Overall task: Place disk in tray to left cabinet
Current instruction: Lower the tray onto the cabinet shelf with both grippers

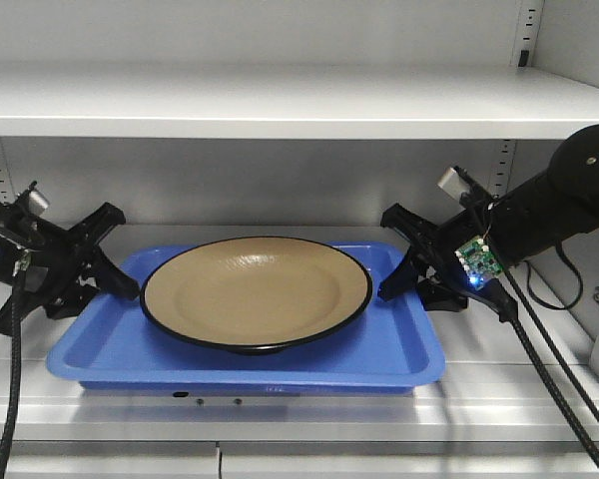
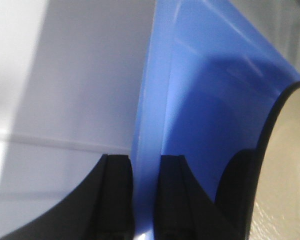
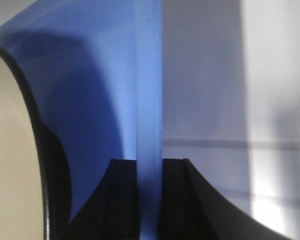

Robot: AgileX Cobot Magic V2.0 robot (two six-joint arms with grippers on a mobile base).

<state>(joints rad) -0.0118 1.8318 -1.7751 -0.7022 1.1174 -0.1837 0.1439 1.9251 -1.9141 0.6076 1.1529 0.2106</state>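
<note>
From the front view, you have the blue tray (image 1: pixel 399 349) held up by both grippers over a shelf of the grey-white cabinet (image 1: pixel 280 100), with the tan, black-rimmed disk (image 1: pixel 255 289) lying flat in the middle of it. Your left gripper (image 1: pixel 115 274) is at the tray's left short edge and your right gripper (image 1: pixel 404 279) at its right short edge. The tray looks level and is still held up off the shelf by both grippers.

In the left wrist view, the two black fingers (image 2: pixel 115 195) stand one on each side of the tray's raised rim (image 2: pixel 150 150), pinching it, with only the rim between them. The disk's dark edge (image 2: pixel 270 130) lies just beside, inside the tray, not touched by the fingers.

In the right wrist view, it is the same picture mirrored: the fingers (image 3: pixel 172 195) are closed on the blue rim (image 3: pixel 149 100), and the disk (image 3: pixel 10 150) sits to the inner side, apart from them.

You are still carrying the tray into the cabinet. Your next move calls for both grippers to keep hold of the rim and carry the tray further back into the cabinet, without tilting it, so the disk does not slide
</note>
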